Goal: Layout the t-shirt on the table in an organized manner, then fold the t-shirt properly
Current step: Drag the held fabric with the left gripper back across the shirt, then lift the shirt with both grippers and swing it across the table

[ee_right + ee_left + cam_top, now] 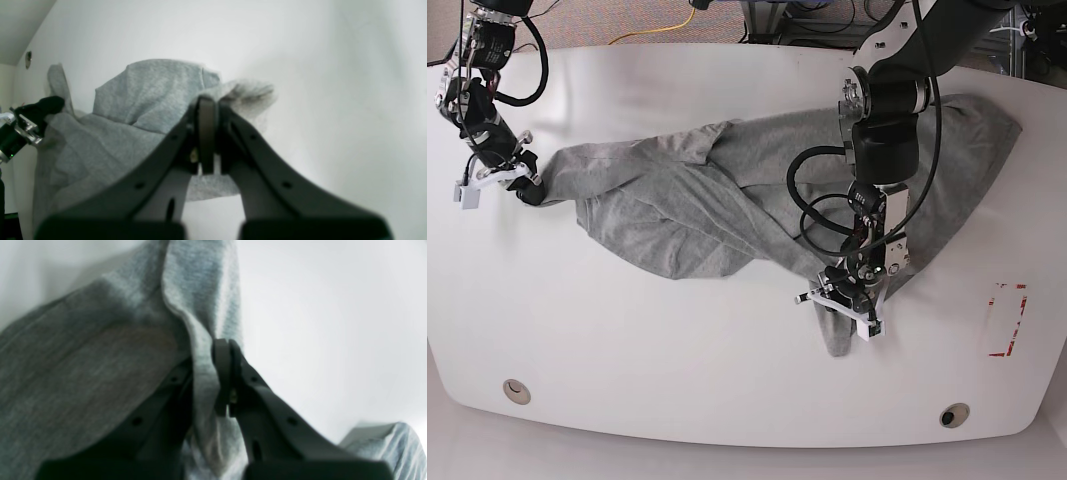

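The heather-grey t-shirt (677,220) lies crumpled and stretched across the white table (677,390), from the left edge to the back right. My left gripper (842,305) is at the shirt's front tip, shut on a fold of its fabric (206,306), which runs between the dark fingers (222,353). My right gripper (527,187) is at the shirt's far left end, shut on the cloth's edge (247,90). In the right wrist view the shirt (153,90) bunches behind the shut gripper (206,103). No lettering shows.
A red tape outline (1007,320) marks the table at the right. Two round grommets (515,390) (954,414) sit near the front edge. Cables and equipment (807,12) crowd the floor beyond the far edge. The left arm (887,110) reaches over the shirt's right half.
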`<state>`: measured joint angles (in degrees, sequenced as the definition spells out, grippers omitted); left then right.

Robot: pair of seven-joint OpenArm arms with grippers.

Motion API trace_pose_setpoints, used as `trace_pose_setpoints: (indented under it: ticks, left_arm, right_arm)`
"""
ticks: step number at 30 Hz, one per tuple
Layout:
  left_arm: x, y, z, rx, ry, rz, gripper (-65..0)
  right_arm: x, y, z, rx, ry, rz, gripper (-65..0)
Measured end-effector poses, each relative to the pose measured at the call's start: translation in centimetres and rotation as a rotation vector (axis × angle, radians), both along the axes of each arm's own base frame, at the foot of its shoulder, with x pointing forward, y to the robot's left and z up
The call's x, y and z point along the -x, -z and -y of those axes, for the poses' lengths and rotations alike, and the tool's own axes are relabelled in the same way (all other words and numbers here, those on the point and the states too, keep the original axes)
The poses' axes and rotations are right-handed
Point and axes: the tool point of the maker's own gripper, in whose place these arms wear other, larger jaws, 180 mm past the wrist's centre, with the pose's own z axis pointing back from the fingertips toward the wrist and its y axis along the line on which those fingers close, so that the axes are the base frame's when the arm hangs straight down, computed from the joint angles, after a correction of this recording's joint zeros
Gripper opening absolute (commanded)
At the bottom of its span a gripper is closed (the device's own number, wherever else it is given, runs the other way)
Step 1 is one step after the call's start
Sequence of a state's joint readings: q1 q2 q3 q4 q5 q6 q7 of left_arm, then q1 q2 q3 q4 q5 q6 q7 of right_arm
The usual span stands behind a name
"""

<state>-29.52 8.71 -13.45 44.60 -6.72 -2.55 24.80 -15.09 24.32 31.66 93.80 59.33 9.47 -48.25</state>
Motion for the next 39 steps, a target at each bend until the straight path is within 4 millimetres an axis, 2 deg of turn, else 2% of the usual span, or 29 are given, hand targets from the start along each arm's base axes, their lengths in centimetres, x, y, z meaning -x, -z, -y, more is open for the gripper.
trace_pose_setpoints:
  ticks: [10,14,17,21,26,32,33,34,39]
  left_arm:
    - [0.5,-3.3,-2.2,-0.037,-0.037,0.097,-65.0]
    - [0.0,-6.5,-3.3,-0.058,-0.052,0.175,-65.0]
    - [-0.1,-8.8,-4.5,-0.081,-0.064,0.229,-65.0]
    - [0.1,-13.0,-6.7,-0.129,-0.081,0.303,-65.0]
    - [0.5,-18.8,-8.0,-0.178,-0.103,0.429,-65.0]
    - [0.9,-26.2,-8.2,-0.214,-0.095,0.58,-65.0]
    - [0.9,-28.0,-8.2,-0.236,-0.096,0.619,-65.0]
    - [0.9,-29.0,-8.1,-0.239,-0.094,0.643,-65.0]
    - [1.2,-34.3,-7.5,-0.303,-0.05,0.748,-65.0]
  right_arm:
    - [0.0,0.0,0.1,0.0,0.002,0.0,-65.0]
    - [-0.4,-0.6,0.4,0.001,0.009,0.015,-65.0]
    - [-1.2,-2.0,1.6,0.011,0.038,0.058,-65.0]
    - [-2.8,-4.9,3.6,0.062,0.047,0.126,-65.0]
    - [-5.5,-8.4,4.1,0.096,0.025,0.207,-65.0]
    - [-8.1,-11.8,3.9,0.116,-0.013,0.274,-65.0]
    - [-8.9,-13.0,4.2,0.134,-0.019,0.297,-65.0]
    - [-9.4,-13.1,4.1,0.131,-0.028,0.298,-65.0]
    - [-12.5,-16.8,4.7,0.158,-0.049,0.356,-65.0]
